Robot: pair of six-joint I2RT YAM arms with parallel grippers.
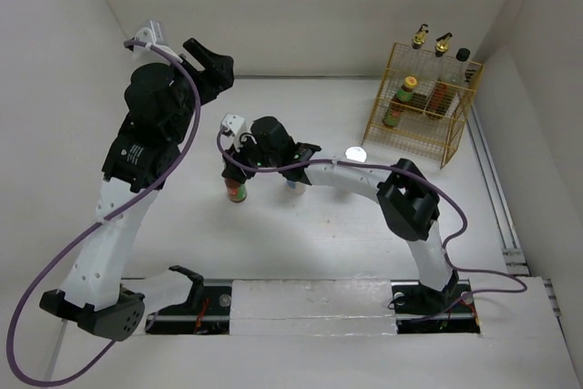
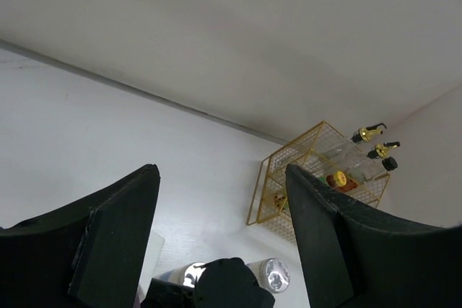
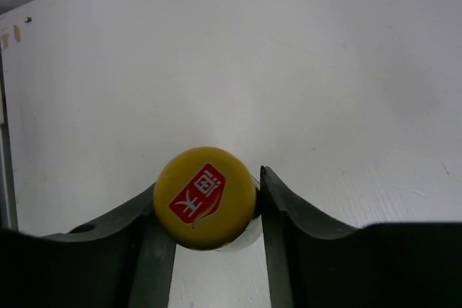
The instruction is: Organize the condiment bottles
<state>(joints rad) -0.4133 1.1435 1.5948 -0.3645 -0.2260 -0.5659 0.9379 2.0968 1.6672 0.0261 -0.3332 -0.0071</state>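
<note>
My right gripper (image 1: 240, 168) is shut on a red-labelled sauce bottle (image 1: 238, 191) standing on the table left of centre. In the right wrist view its yellow cap (image 3: 206, 198) sits between the two fingers (image 3: 285, 210), and both touch it. A white shaker with a blue label (image 1: 295, 186) stands just to its right, and a second silver-lidded shaker (image 1: 357, 154) stands further right. My left gripper (image 1: 208, 59) is open, empty and raised at the back left. Its wrist view shows both shaker lids (image 2: 275, 274) below it.
A yellow wire rack (image 1: 453, 134) stands at the back right and also shows in the left wrist view (image 2: 261, 185). It holds a sauce bottle (image 1: 407, 90) and tall clear bottles (image 1: 443, 46). White walls close in the table at the back and both sides.
</note>
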